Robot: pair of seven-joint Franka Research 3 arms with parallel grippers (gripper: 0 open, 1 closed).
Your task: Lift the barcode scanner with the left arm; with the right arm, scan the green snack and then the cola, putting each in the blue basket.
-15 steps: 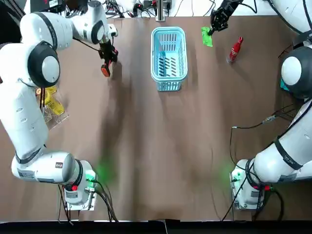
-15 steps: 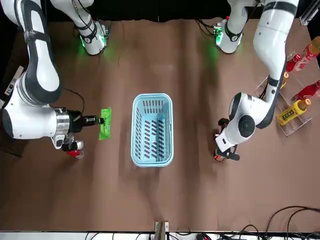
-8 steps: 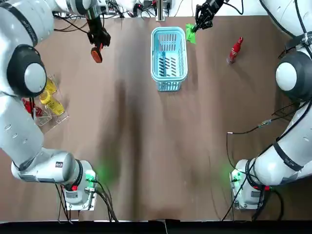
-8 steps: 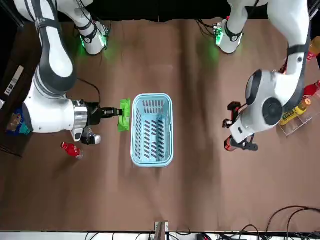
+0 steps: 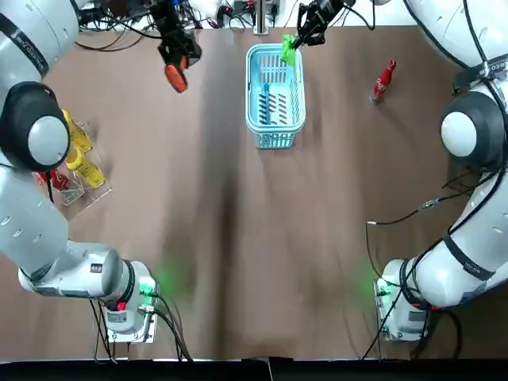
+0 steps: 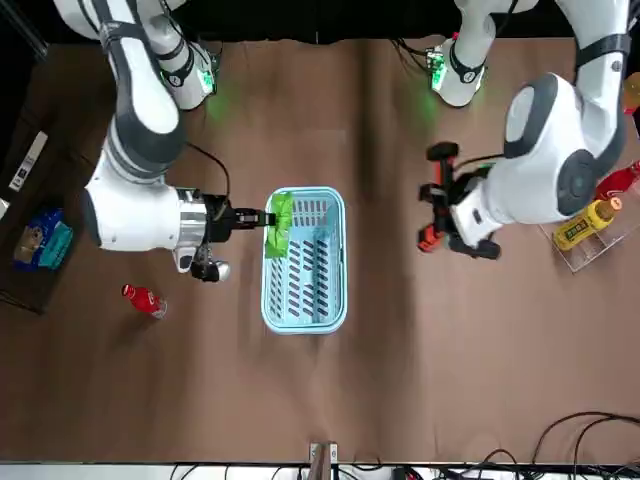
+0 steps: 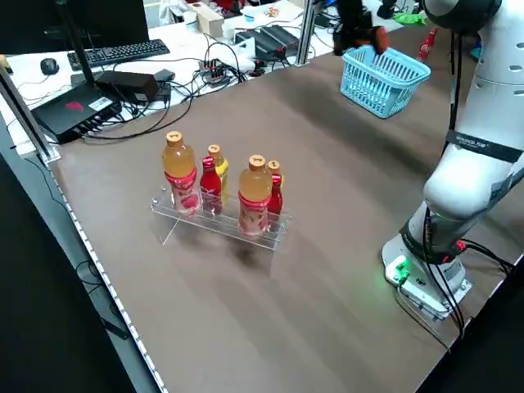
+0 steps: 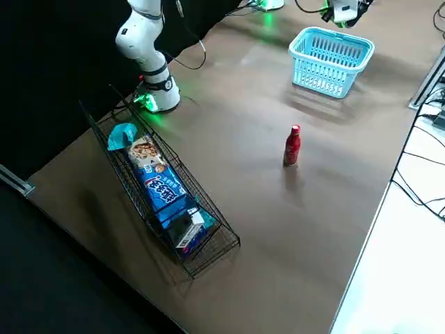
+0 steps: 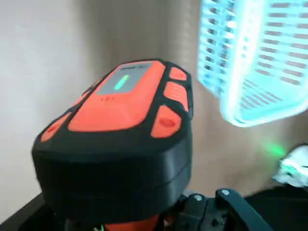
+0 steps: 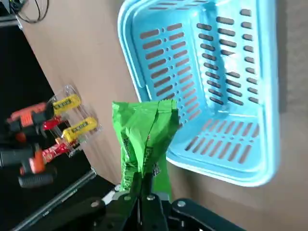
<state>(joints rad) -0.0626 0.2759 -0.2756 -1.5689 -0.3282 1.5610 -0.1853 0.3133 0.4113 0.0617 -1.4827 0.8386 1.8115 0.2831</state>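
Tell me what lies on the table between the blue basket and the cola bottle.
Nothing: the top view shows bare table between the blue basket and the cola bottle.

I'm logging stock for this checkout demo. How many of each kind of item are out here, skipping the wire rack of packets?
Blue basket: 1
Barcode scanner: 1, in the left hand
Green snack: 1, in the right hand at the basket's edge
Cola bottle: 1, standing
Bottles in the clear rack: 6
Total: 10

Brown table (image 5: 238,238) with blue basket (image 5: 275,140), cola bottle (image 5: 383,79), rack of drinks (image 7: 217,223)
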